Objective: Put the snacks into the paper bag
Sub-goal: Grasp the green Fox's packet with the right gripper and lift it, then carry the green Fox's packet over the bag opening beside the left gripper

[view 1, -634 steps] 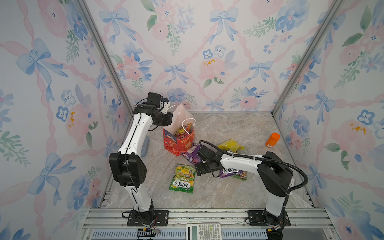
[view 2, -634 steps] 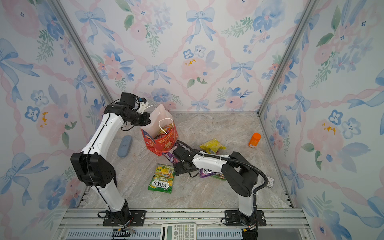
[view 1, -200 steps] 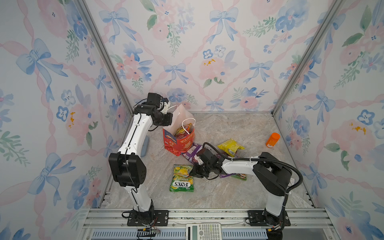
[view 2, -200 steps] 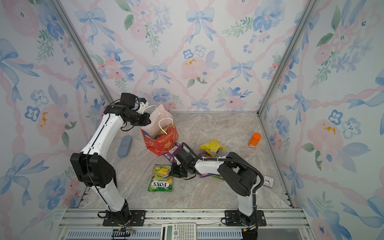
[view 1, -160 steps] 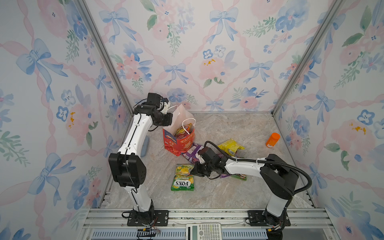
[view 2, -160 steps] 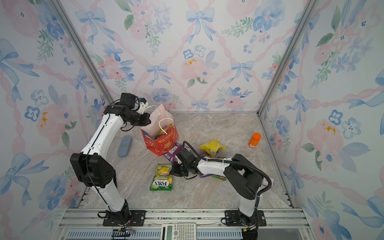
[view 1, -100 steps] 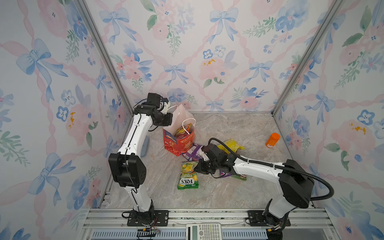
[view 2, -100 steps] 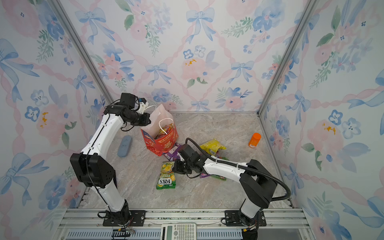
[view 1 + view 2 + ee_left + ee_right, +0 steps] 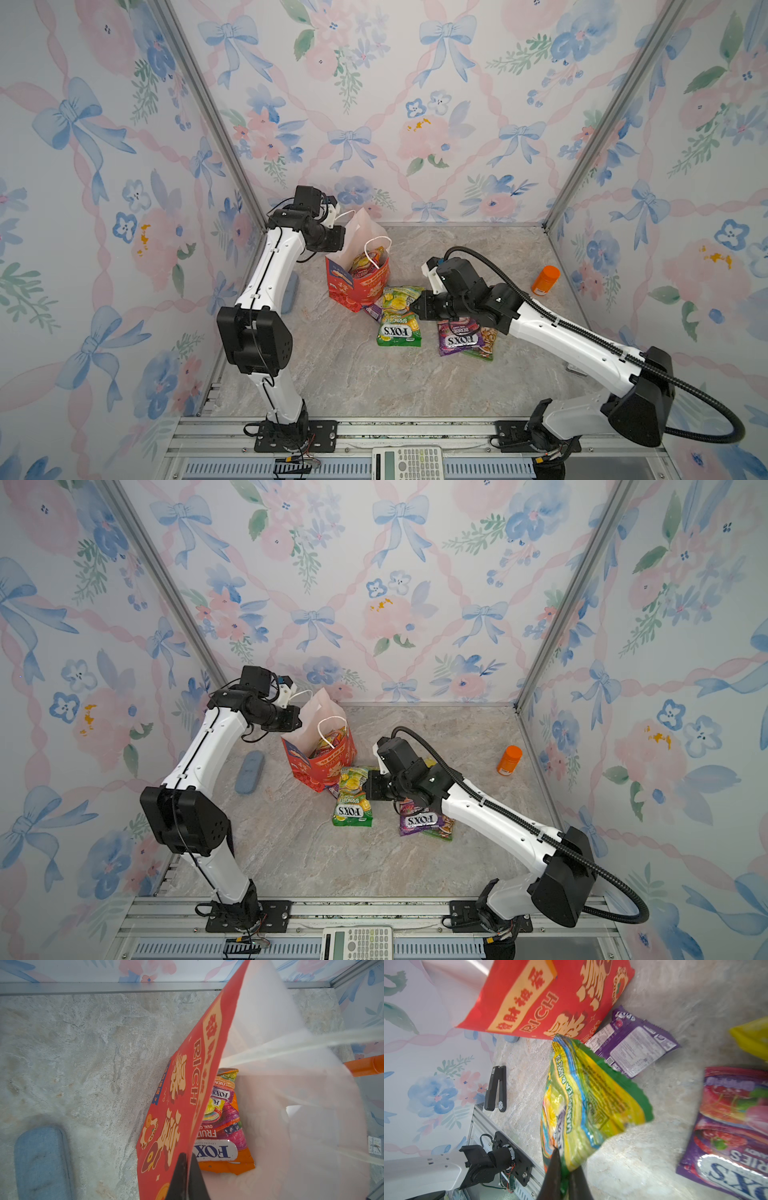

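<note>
Both top views: floral-walled cell, marble bench [image 9: 353,374]. The right tool [image 9: 419,305] pinches the green FOX'S packet [image 9: 398,320] by one edge, just right of the red paper bag [image 9: 357,286], whose mouth opens above and leftward. Left wrist: left tool [image 9: 186,1156] clamped on the bag's wall. Right wrist: packet's long axis points bagward.
</note>
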Tool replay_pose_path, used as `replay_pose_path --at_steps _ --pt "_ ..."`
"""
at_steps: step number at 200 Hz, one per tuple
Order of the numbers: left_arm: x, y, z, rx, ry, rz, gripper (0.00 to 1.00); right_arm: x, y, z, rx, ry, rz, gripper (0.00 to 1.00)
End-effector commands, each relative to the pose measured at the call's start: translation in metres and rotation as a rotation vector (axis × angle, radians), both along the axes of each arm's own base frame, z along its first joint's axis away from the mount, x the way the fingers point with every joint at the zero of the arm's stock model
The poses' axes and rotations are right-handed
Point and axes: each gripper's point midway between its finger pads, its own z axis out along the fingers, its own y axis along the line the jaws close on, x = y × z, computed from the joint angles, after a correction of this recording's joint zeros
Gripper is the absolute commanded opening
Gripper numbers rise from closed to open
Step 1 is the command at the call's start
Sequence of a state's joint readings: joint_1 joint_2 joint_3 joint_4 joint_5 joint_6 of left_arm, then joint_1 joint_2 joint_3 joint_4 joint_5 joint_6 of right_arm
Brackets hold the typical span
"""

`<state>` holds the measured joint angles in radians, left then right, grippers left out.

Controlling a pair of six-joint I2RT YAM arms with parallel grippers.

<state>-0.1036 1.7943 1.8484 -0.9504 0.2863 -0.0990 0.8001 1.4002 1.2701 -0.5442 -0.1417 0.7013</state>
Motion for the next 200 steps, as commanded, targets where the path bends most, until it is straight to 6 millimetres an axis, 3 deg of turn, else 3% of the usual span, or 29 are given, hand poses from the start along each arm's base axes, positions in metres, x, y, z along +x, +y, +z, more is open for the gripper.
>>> replay_pose_path --at_steps 1,104,175,179,200 --pt "-0.01 0.005 -0.004 -0.006 0.039 0.017 0.0 0.022 -0.019 0.03 -0.015 -0.097 -0.037 0.0" --pt "-0.011 0.005 -0.002 -0.004 0.035 0.017 0.0 0.106 -0.058 0.114 -0.003 -0.331 -0.147 0.0" --pt "-0.011 0.004 -0.004 -0.007 0.04 0.014 0.0 0.153 -0.047 0.171 0.029 -0.48 -0.187 0.0" --pt "-0.011 0.004 -0.004 -0.007 0.041 0.015 0.0 0.16 -0.044 0.165 0.022 -0.471 -0.188 0.0" --pt "-0.011 0.005 -0.004 -0.007 0.04 0.015 0.0 0.173 -0.039 0.18 0.027 -0.513 -0.199 0.0"
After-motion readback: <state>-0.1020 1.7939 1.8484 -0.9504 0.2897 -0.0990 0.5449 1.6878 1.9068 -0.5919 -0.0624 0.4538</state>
